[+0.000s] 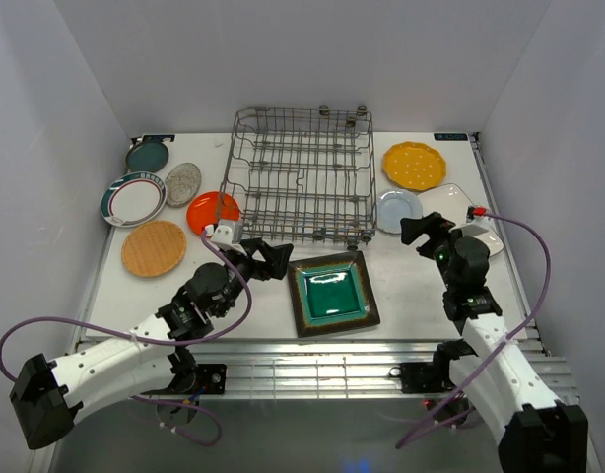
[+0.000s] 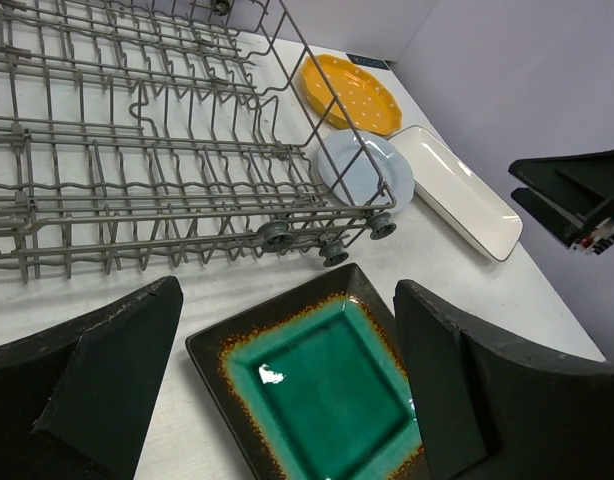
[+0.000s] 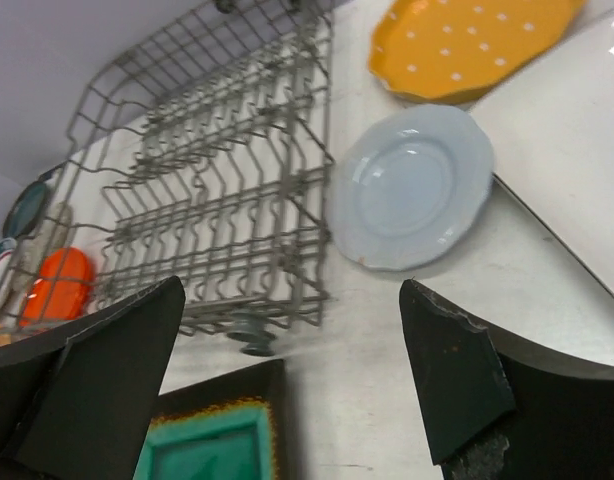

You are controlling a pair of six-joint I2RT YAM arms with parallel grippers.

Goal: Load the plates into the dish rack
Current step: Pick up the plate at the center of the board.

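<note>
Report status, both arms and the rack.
Left end effector open by green square plate. Right end effector open near pale blue plate. Dish rack empty. Nothing in the way.

Overhead view; close wrist views sharing rack point(image 1: 301, 177)

Grey wire dish rack point(image 1: 301, 175). Square plate point(image 1: 332, 293): teal-green centre, dark rim, amber edging. Yellow scalloped plate point(image 1: 414, 165) dotted white. Pale blue plate point(image 1: 397, 210) and orange plate point(image 1: 212, 211) noted.
</note>
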